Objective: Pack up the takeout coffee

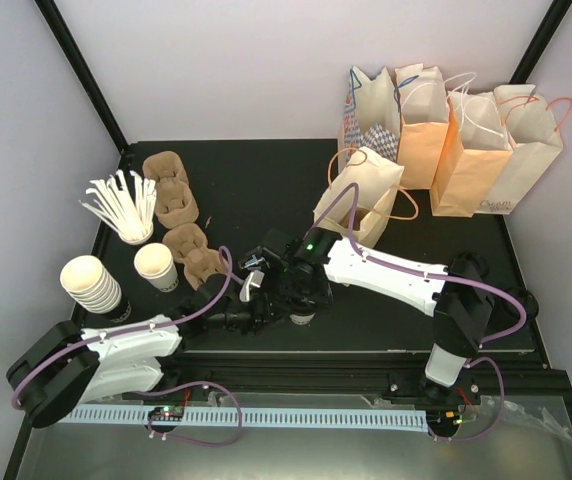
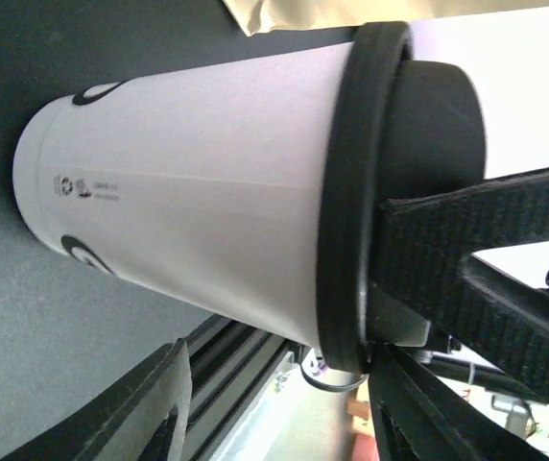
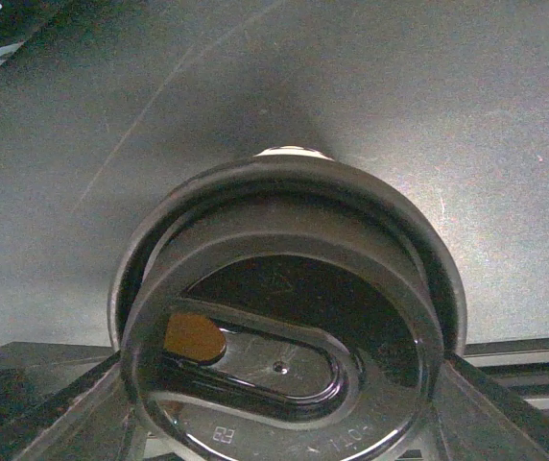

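Note:
The takeout coffee, a white paper cup (image 2: 207, 182) with black lettering, stands on the black table near its front, mostly hidden under my arms in the top view (image 1: 303, 319). A round black lid (image 3: 284, 317) sits on its rim (image 2: 351, 192). My right gripper (image 3: 282, 376) is directly above the cup, its fingers (image 2: 486, 221) closed on the lid's raised top. My left gripper (image 2: 284, 370) is beside the cup at its left (image 1: 256, 305), rolled sideways. Its fingers are about half open and not touching the cup.
An open tan paper bag (image 1: 361, 195) stands just behind the cup, with more bags (image 1: 466, 140) at the back right. Cardboard cup carriers (image 1: 194, 250), a stack of cream cups (image 1: 91, 285), a single cup (image 1: 156, 265) and a cup of stirrers (image 1: 126, 210) are at left.

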Tool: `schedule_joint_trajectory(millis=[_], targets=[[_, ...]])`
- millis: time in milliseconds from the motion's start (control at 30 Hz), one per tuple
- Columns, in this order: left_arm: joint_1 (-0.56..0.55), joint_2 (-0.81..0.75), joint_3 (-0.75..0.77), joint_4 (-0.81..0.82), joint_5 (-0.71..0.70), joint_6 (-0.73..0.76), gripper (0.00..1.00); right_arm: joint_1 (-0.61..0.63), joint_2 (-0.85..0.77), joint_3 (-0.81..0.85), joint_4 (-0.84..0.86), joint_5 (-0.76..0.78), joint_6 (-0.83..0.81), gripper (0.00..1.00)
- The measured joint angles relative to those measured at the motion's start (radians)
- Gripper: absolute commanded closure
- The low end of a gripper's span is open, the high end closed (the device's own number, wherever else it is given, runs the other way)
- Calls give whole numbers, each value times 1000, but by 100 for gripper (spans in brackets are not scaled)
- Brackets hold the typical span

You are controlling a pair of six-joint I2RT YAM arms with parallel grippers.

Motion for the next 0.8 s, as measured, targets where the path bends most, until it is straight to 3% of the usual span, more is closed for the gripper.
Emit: schedule_joint_trajectory(millis=[800], targets=[[-1,190,65,76,141,-11,56,-11,-20,-41,28,-22,-1,39]])
